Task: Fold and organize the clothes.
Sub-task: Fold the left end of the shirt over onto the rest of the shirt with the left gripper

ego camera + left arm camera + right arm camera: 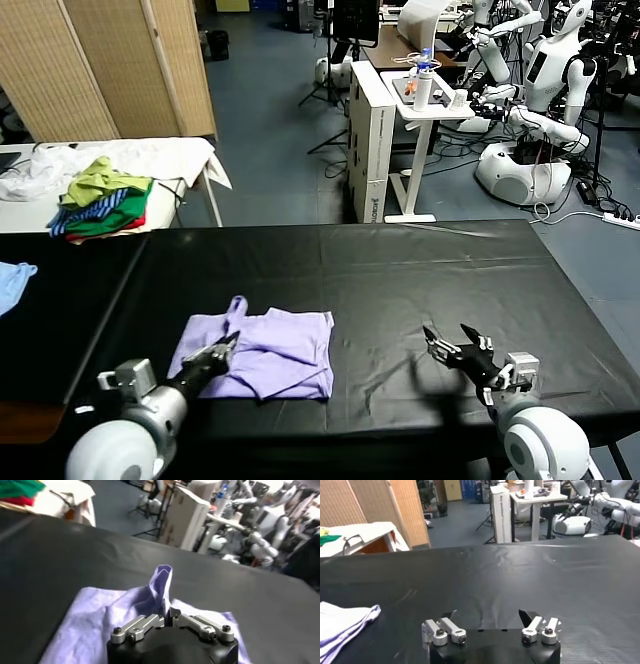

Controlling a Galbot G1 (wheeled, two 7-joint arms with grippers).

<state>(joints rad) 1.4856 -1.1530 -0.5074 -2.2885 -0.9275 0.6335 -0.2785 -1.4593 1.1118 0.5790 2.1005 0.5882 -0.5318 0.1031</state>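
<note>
In the head view, the lavender T-shirt (262, 352) lay partly folded on the black table (400, 270), near the front edge and left of centre. The left gripper (224, 350) sat at the shirt's left edge, its fingers pressed together on the cloth. The right gripper (447, 343) hovered over bare tabletop well to the right of the shirt, its fingers spread wide and holding nothing. A pile of green, striped and red clothes (100, 203) rested on a white table at far left, and a light blue garment (14, 280) lay at the left border.

In the left wrist view, the left gripper (167, 618) pinched a fold of the T-shirt (95, 625), a ridge of cloth standing up above its tips.

In the right wrist view, the right gripper (487, 616) stood spread over the table (520, 570), the T-shirt (342, 622) lying apart to the left.
</note>
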